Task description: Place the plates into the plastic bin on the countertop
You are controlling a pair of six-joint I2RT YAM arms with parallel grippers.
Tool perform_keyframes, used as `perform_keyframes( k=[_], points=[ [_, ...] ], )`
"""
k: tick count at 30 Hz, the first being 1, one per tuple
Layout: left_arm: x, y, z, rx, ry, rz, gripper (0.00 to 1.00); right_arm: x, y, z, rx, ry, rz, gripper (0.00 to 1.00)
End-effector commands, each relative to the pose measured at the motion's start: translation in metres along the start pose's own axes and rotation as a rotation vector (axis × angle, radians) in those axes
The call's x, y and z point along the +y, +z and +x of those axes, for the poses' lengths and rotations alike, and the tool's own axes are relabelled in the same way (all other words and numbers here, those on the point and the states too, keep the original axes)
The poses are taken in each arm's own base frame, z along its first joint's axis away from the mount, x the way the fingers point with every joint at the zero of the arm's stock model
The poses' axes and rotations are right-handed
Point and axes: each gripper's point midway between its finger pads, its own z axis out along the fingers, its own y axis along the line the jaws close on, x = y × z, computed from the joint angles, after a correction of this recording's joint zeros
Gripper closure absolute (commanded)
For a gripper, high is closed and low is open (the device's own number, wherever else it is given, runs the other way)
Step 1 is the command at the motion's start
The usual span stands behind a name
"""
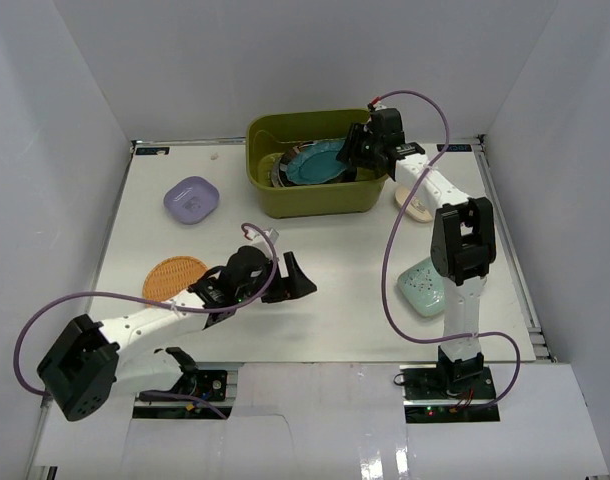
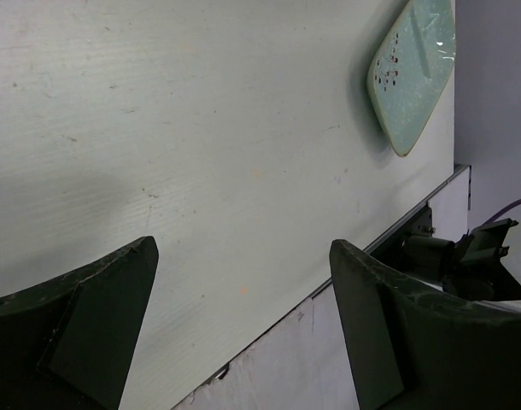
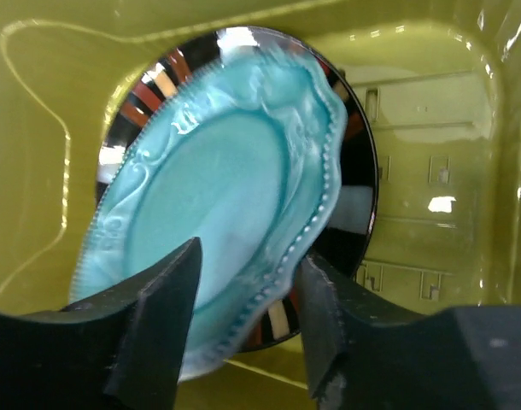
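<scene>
- The right gripper (image 3: pixel 248 254) hangs inside the olive-green rectangular plastic bin (image 1: pixel 315 205), its 2 fingers straddling the lower rim of the teal scalloped ceramic plate (image 3: pixel 218 196).
- That plate is tilted and lies against a dark-rimmed striped plate (image 3: pixel 360 184) already in the bin. The slant probably lets it slide onto the stack rather than drop flat.
- The fingers are opening and letting the rim go: one overlaps the plate's face, and a dark gap shows beside the other.
- The left gripper (image 2: pixel 243 248) is spread wide with nothing between its fingers, low over the flat white countertop (image 1: pixel 325 300), already on the move.
- 4 plates are outside the bin: a lavender square dish (image 1: pixel 191 199), an orange round plate (image 1: pixel 175 277), a mint speckled dish (image 1: pixel 422 287) and a cream plate (image 1: pixel 413 205).
- The cream plate is partly hidden behind the right arm, just beside the bin wall, so that arm would need to clear away before a clean approach.
</scene>
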Motion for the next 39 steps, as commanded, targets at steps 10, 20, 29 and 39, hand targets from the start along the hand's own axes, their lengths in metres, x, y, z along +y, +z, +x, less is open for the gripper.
perform_keyframes(
  k=[10,20,29,39],
  points=[
    [-0.056,0.051,0.008,0.028,0.061,0.059,0.09,0.032,-0.050,-0.050,-0.147,-0.109,-0.032,0.06],
    [-0.091,0.110,0.053,0.150,0.148,0.077,0.09,0.071,-0.143,-0.082,-0.289,-0.189,-0.134,0.06],
    [-0.134,0.172,0.064,0.165,0.192,0.152,0.16,0.076,-0.255,-0.020,-0.418,-0.127,-0.280,0.25],
    [-0.126,0.251,0.081,0.217,0.294,0.095,0.21,0.060,-0.300,0.054,-0.400,-0.103,-0.345,0.27]
  ],
)
